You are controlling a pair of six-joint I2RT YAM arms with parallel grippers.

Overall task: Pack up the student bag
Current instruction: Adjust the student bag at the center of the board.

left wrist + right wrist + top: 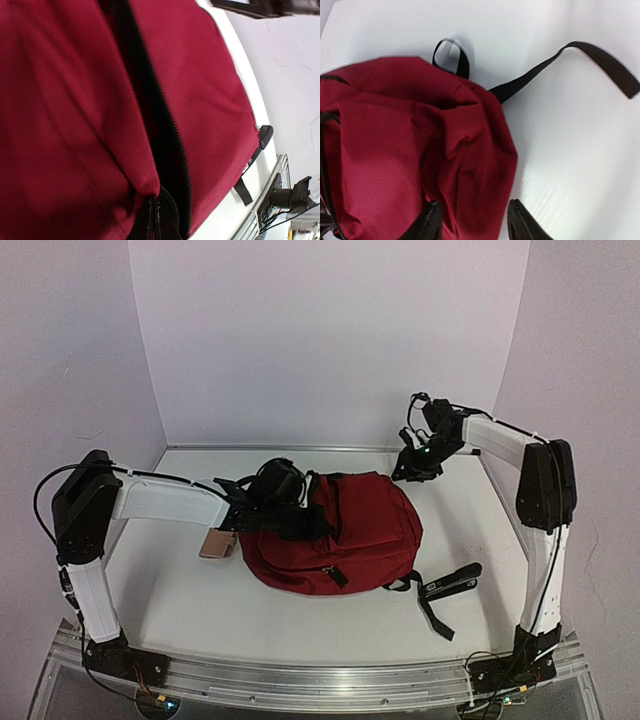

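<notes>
The student bag (350, 530), dark red with black zippers, lies in the middle of the table. My left gripper (292, 510) sits at its middle. In the left wrist view the left gripper (152, 222) is shut, pinching the tip of a red fabric fold of the bag (210, 100) beside the open black zipper (162, 130). My right gripper (412, 472) hovers over the bag's top right corner. In the right wrist view the right gripper (472, 220) is open, its fingers apart above crumpled red fabric of the bag (395, 150), holding nothing.
A tan flat item (218, 543) lies against the bag's left side under the left arm. A black oblong item (452, 582) rests to the bag's right, by a loose black strap (430, 610). Another strap (570, 55) and the carry loop (451, 52) trail onto the white table.
</notes>
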